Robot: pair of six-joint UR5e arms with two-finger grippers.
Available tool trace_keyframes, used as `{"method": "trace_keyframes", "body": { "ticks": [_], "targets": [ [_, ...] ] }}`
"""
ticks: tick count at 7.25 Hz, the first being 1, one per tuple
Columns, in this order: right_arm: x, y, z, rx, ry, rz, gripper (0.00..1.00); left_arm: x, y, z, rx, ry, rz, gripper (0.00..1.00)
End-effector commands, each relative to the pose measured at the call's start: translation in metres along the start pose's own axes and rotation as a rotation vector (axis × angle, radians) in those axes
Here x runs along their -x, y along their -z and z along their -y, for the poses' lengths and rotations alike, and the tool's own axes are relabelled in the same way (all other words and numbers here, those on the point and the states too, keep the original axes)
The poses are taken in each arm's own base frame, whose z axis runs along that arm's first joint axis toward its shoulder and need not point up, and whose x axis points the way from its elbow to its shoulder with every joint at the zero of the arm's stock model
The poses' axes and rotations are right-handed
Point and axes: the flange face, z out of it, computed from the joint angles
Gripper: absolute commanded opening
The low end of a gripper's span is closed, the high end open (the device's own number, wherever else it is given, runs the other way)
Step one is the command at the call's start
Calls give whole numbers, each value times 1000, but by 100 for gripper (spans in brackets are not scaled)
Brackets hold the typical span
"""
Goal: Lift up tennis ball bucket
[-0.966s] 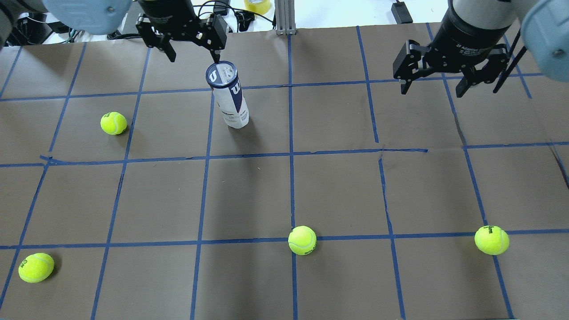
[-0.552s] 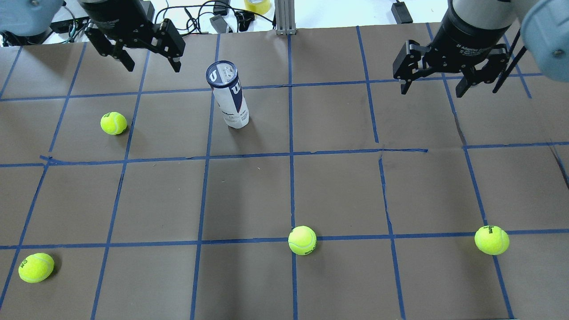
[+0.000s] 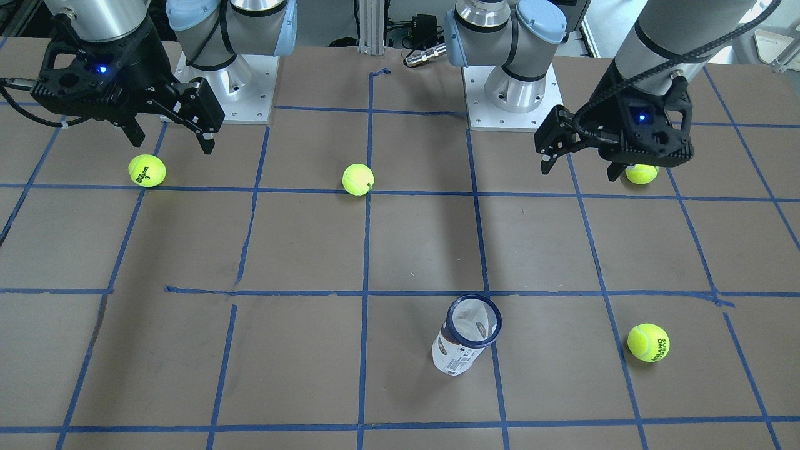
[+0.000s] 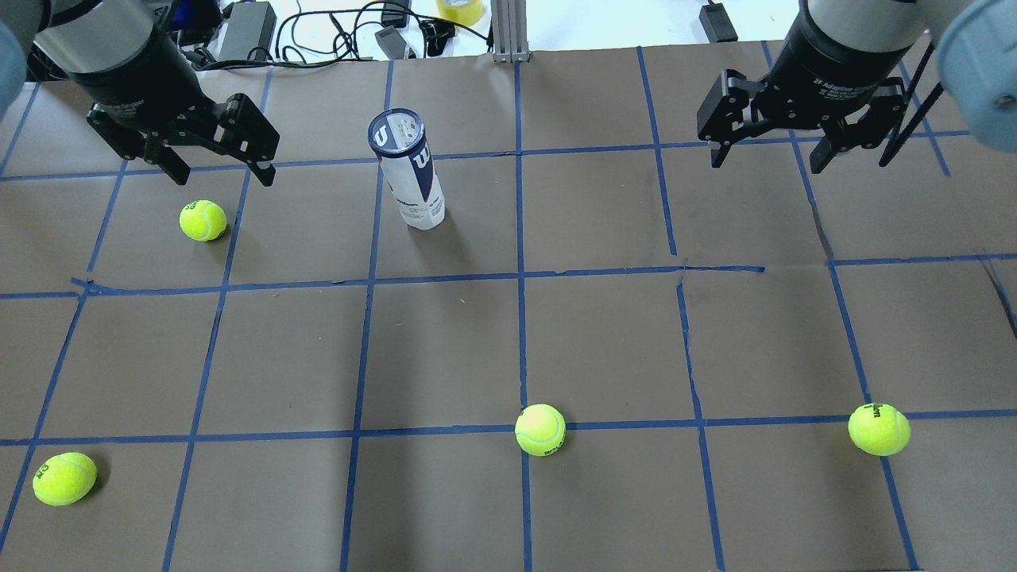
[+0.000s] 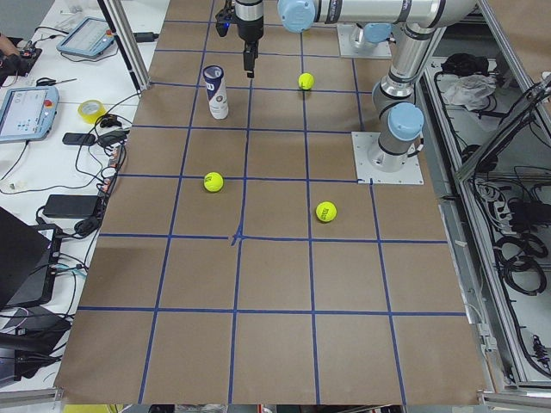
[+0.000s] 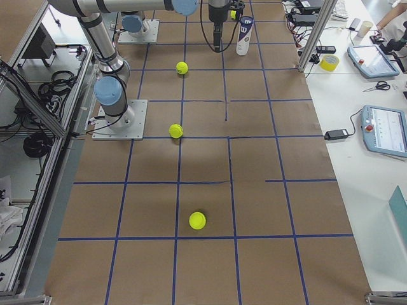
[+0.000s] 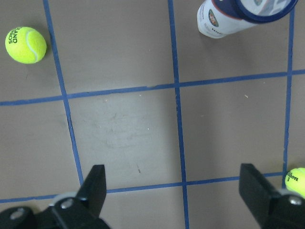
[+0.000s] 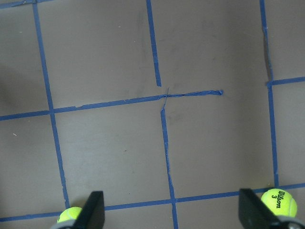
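tennis ball tube (image 4: 409, 171) is standing upright on the tabletop (image 4: 604, 334), untouched. left claw (image 4: 222, 176) is hovering with jaws wide, near a loose tennis ball (image 4: 203, 220). right claw (image 4: 767, 165) is hanging wide, well apart.

My left claw (image 4: 222, 171) hangs high toward the worktop's (image 4: 604, 342) left edge, fingers spread wide, pointing down; my right claw (image 4: 767, 162) hangs likewise toward the right edge, fingers equally spread.
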Motion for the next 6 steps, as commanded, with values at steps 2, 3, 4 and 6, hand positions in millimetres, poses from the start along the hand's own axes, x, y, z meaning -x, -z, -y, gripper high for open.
{"method": "trace_keyframes", "body": {
  "ticks": [2, 3, 4, 6],
  "targets": [
    [7, 3, -2, -11, 23, 0, 100, -2, 0, -12, 2, 9, 0, 100],
    [8, 6, 1, -16, 72, 14, 100, 1, 1, -12, -3, 14, -1, 100],
    [5, 5, 3, -12, 95, 8, 100, 1, 1, -11, -3, 14, -2, 100],
    [4, 5, 3, -14, 90, 11, 100, 2, 1, -11, -3, 16, 1, 100]
  ]
}}
